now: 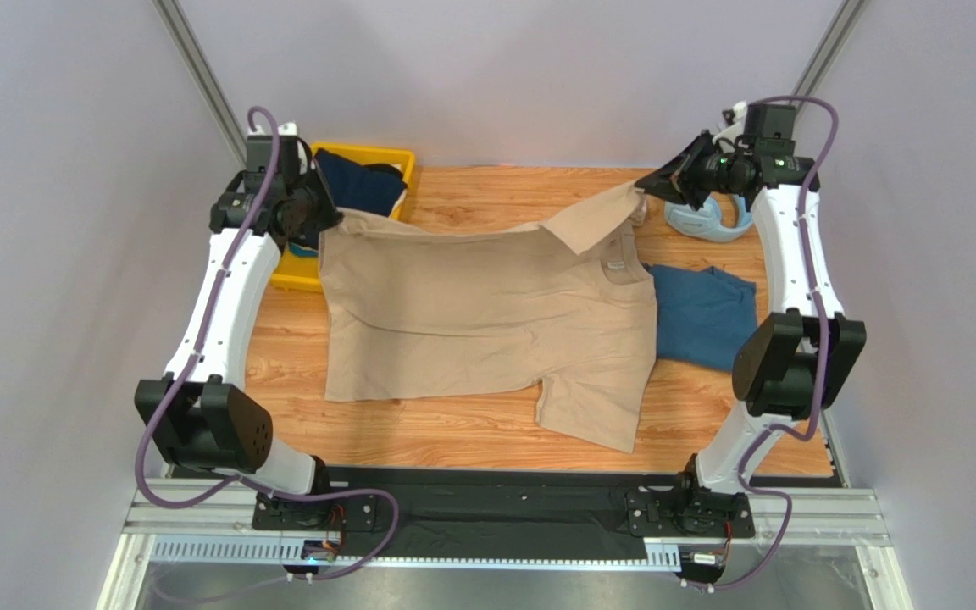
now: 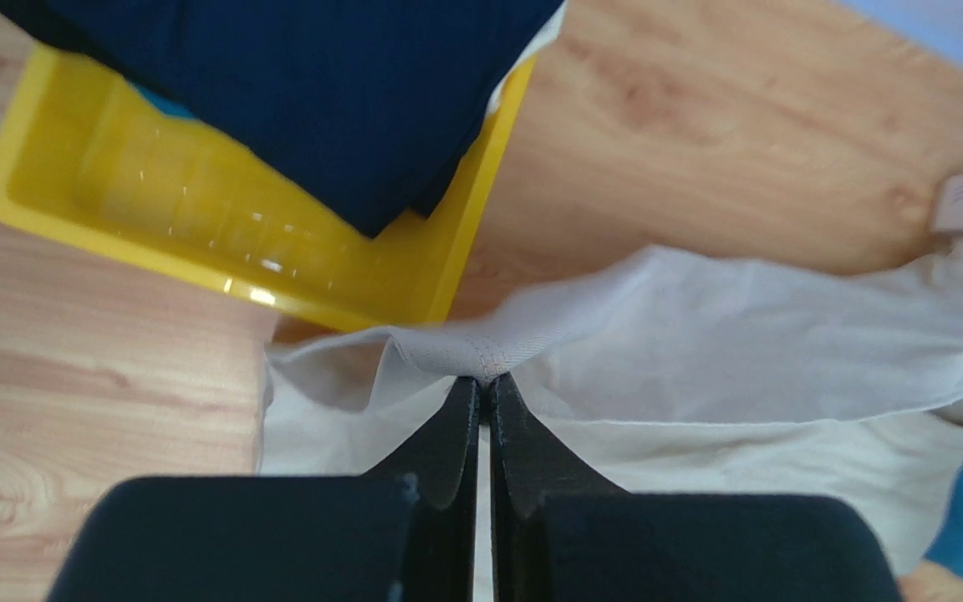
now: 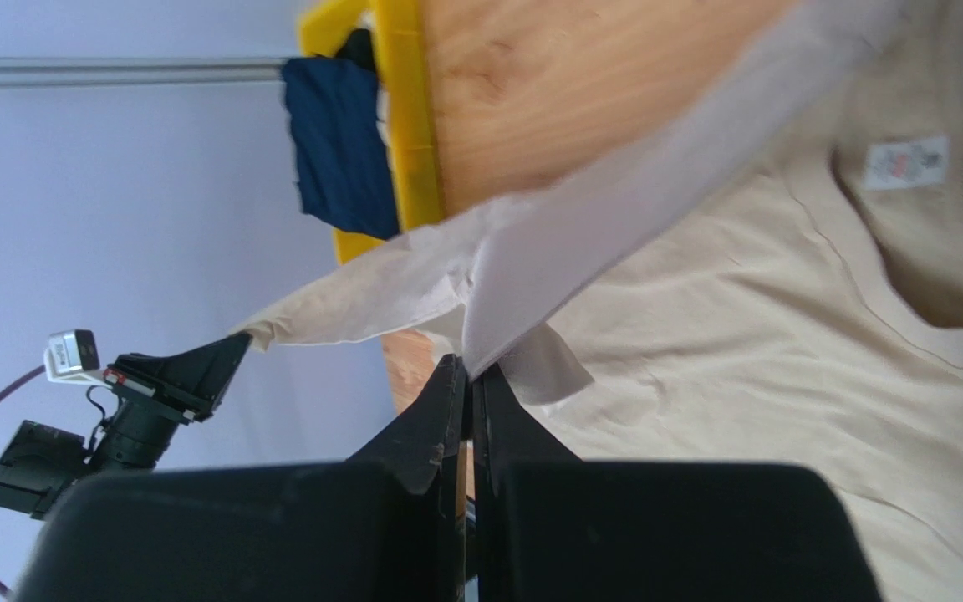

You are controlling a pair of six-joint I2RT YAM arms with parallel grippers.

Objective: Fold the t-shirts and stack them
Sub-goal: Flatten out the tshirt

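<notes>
The large beige t-shirt (image 1: 480, 311) lies spread across the table middle, its neck label (image 3: 905, 162) facing up. My left gripper (image 1: 318, 216) is shut on its far left hem corner (image 2: 487, 358), lifted off the table. My right gripper (image 1: 649, 188) is shut on its far right sleeve edge (image 3: 512, 339), also lifted. The far edge hangs taut between them. A teal-blue t-shirt (image 1: 705, 315) lies on the right, partly under the beige one. A dark navy t-shirt (image 1: 360, 181) sits in the yellow bin and also shows in the left wrist view (image 2: 323, 88).
A yellow bin (image 1: 398, 163) stands at the back left, close to my left gripper; its wall shows in the left wrist view (image 2: 198, 213). Light-blue headphones (image 1: 710, 223) lie at the back right under my right arm. Bare wooden table (image 1: 455, 439) shows along the front.
</notes>
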